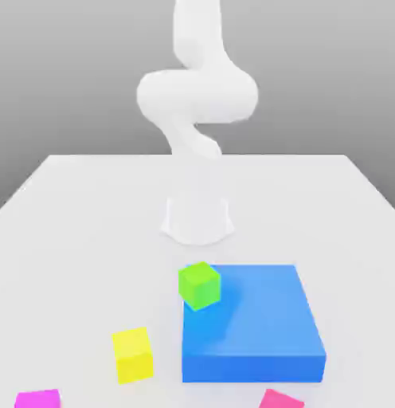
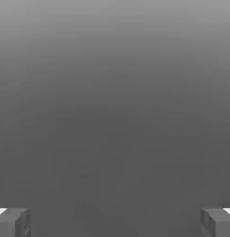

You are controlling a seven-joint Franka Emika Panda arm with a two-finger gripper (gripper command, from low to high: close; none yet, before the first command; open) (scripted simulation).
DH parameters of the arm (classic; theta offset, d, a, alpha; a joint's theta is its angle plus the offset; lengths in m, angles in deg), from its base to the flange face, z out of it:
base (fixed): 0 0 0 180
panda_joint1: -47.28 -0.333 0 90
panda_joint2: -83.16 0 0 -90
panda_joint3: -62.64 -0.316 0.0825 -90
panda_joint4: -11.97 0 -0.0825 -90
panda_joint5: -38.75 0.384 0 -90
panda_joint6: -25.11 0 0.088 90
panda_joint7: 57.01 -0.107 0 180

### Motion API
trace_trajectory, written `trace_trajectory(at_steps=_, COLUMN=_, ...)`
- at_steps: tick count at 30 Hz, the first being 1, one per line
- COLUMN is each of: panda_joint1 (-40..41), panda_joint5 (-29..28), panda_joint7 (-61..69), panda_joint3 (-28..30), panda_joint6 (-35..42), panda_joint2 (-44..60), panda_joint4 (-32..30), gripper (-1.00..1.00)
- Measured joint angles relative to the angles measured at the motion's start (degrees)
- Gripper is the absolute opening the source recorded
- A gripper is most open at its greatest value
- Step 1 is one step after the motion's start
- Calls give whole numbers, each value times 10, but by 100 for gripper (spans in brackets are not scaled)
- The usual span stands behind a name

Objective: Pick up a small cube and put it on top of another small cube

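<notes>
Judging by its plain, flat faces, the magenta cube (image 1: 37,400) is probably light and stiff, not fragile, though smooth sides may slip a little. It lies toward the exterior view's left of the blue block (image 1: 252,368), and nearer the camera than this block. The gripper (image 2: 115,223) stands wide, with nothing between its fingers. I would take the cube by two opposite side faces, near mid-height, with modest pressure.
</notes>
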Motion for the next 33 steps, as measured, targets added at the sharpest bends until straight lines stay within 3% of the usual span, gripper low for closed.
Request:
trace_trajectory(at_steps=15, panda_joint1=57, panda_joint5=-85, panda_joint7=-227, panda_joint3=-104, panda_joint6=-76, panda_joint2=315, panda_joint4=18, gripper=0)
trace_trajectory(at_steps=22, panda_joint1=42, panda_joint5=-117, panda_joint7=-327, panda_joint3=-113, panda_joint6=-112, panda_joint2=459, panda_joint4=26, gripper=0)
trace_trajectory(at_steps=33, panda_joint1=4, panda_joint5=-115, panda_joint7=-423, panda_joint3=-100, panda_joint6=-202, panda_joint2=676, panda_joint4=43, gripper=0)
